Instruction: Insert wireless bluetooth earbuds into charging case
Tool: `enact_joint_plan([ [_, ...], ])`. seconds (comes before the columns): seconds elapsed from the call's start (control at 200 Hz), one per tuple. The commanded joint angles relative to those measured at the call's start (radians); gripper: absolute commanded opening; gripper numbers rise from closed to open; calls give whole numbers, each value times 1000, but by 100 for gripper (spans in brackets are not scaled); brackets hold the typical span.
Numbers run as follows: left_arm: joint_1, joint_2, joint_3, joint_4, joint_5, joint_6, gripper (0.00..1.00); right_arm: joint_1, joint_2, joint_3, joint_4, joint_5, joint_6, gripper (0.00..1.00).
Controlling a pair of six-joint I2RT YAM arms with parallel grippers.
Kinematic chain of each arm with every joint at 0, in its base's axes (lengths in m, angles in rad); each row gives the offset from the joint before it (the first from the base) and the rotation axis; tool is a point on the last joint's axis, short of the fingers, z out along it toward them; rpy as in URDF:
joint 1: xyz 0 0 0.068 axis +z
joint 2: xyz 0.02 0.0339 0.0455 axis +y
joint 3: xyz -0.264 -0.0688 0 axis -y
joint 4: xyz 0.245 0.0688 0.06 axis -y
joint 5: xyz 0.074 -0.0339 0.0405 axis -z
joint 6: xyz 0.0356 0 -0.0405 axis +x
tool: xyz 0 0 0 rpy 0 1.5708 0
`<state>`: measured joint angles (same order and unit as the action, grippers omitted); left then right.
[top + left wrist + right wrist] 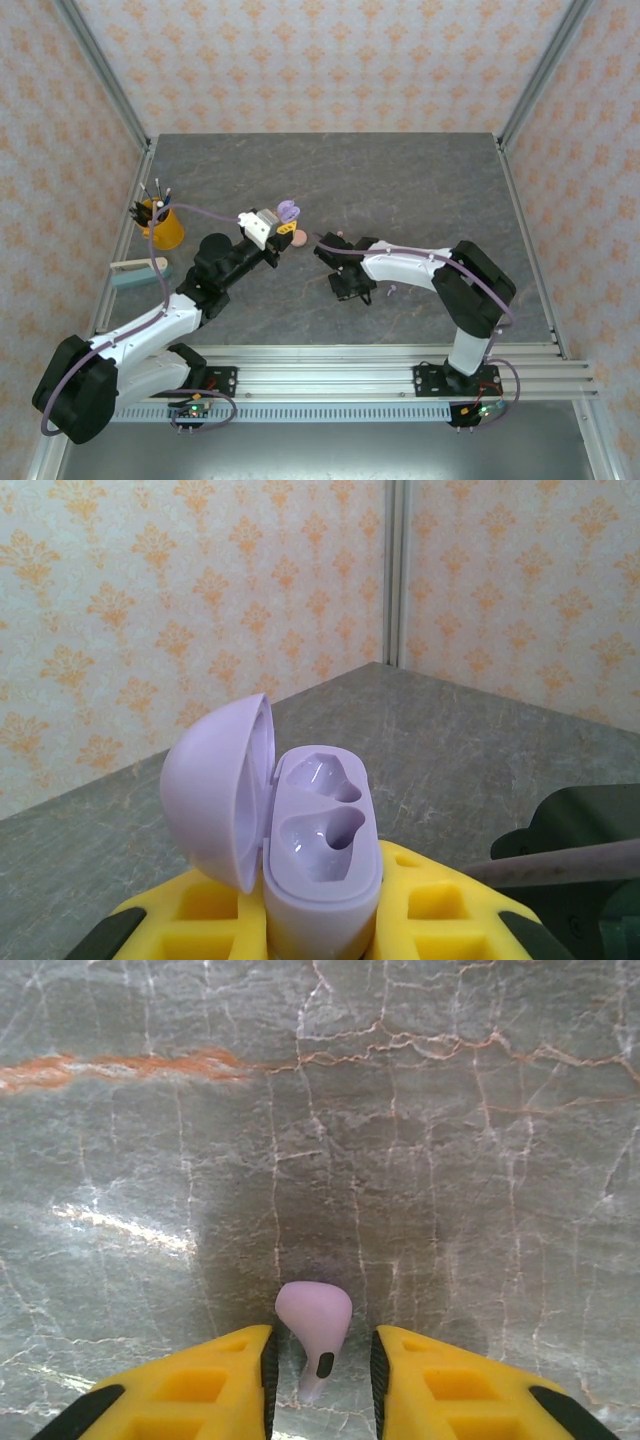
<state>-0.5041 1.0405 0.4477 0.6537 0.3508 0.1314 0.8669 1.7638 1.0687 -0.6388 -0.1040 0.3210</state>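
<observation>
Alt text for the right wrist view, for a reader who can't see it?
A small pale lilac-pink earbud lies on the grey marbled table, its stem pointing toward the camera, between the two yellow fingers of the right hand, which stand open around it.

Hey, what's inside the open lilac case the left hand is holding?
The lilac case holds two moulded wells, both empty, nothing seated in either. Its lid stands open to the left. The case's lower body is gripped between the left hand's fingers.
</observation>
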Motion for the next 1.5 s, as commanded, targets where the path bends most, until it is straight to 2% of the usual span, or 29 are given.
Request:
enact_joint_plan([
  [0.0, -3, -24, 11, 5, -9, 17, 0, -6, 15, 34, 1, 9, 72, 35],
  [0.365, -2, -20, 8, 10, -7, 16, 0, -6, 37, 66, -19, 47, 209, 36],
  [0.876, -2, -31, 2, 8, -10, 16, 0, -7, 80, 77, -39, 75, 224, 32],
  [1.496, -3, -30, 5, 4, -10, 16, 0, -9, 24, 25, -46, 84, 230, 29],
])
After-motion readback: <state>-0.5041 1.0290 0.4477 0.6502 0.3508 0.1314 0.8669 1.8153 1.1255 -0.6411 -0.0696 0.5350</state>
